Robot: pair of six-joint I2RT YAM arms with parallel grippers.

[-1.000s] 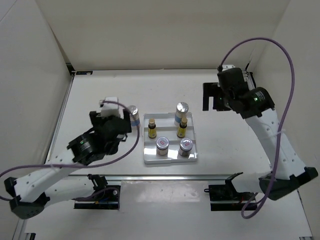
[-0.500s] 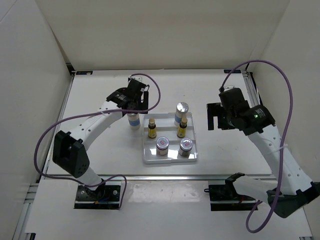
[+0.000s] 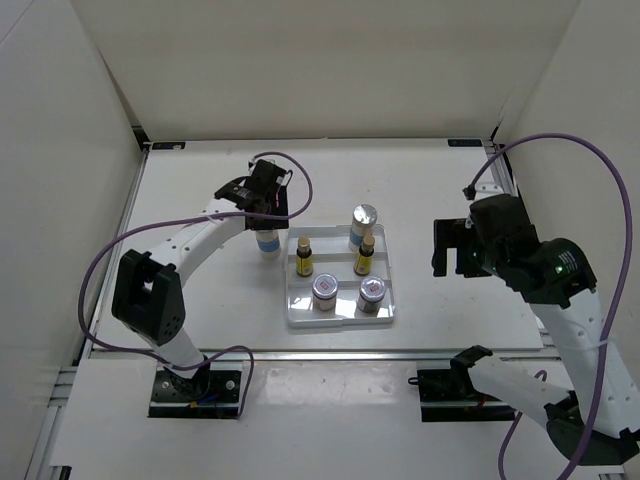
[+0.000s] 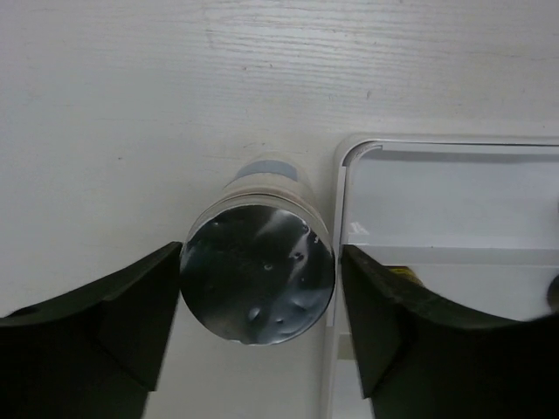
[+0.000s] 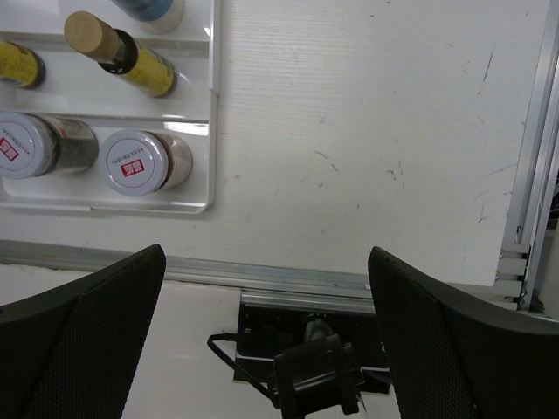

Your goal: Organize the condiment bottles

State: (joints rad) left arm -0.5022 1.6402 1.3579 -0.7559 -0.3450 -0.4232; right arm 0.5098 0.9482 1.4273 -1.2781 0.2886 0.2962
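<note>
A tall silver-lidded bottle with a blue-white label stands on the table just left of the white tray. My left gripper hangs over it. In the left wrist view its lid sits between my fingers, touching the left one with a thin gap at the right. The tray holds the other tall bottle, two yellow bottles and two jars. My right gripper is open and empty, right of the tray.
The right wrist view shows the tray's corner, both jars and a yellow bottle. The table's front rail and an arm base lie below. White walls enclose the table.
My left arm swung out from a near-left pose and now reaches over the bottle. The right arm drew back toward the near right. The bottles in the tray stayed put.
</note>
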